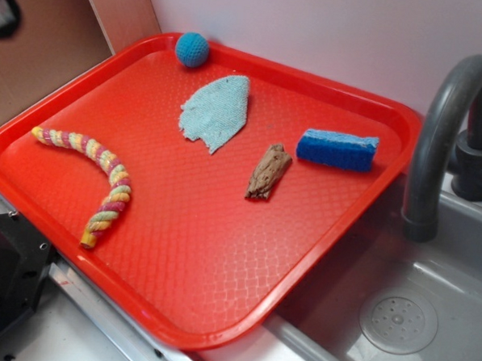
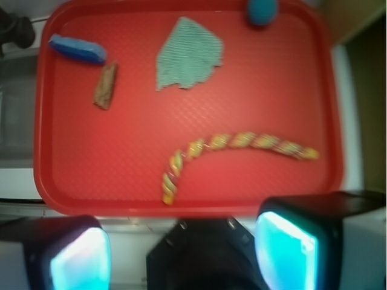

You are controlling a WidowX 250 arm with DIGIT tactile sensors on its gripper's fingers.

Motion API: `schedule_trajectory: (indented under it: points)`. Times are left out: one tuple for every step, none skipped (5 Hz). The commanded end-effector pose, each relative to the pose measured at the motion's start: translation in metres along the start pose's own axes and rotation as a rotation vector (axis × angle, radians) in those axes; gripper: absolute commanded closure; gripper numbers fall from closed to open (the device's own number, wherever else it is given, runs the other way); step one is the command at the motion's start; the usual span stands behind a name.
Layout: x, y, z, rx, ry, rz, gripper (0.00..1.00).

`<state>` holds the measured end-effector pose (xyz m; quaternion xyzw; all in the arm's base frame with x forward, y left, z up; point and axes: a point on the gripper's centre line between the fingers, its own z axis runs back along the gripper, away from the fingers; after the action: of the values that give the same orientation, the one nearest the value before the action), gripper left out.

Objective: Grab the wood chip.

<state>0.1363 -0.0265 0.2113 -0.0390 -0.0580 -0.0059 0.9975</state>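
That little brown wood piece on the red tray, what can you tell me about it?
The wood chip is a small, elongated brown sliver with a rough, grainy surface and irregular, tapered ends. It lies flat on the red tray, angled diagonally, just beside the blue sponge but apparently not touching it. Nothing holds it: in the wrist view the chip sits far from the open fingers.

You've got 1 red tray [image 1: 319,233] w/ 5 items: 1 wood chip [image 1: 269,171], 1 blue sponge [image 1: 337,148], 1 rope [image 1: 96,175], 1 teal cloth [image 1: 216,110], 1 blue ball [image 1: 192,49]. Also 1 faucet [image 1: 445,135], 1 sink [image 1: 428,320].
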Motion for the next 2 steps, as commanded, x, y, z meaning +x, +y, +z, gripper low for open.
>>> schedule_trajectory:
  points:
    - [0.044,-0.032,-0.051,0.019,-0.004,-0.047,0.0]
    - [0.075,-0.057,-0.085,-0.037,0.05,-0.099,0.0]
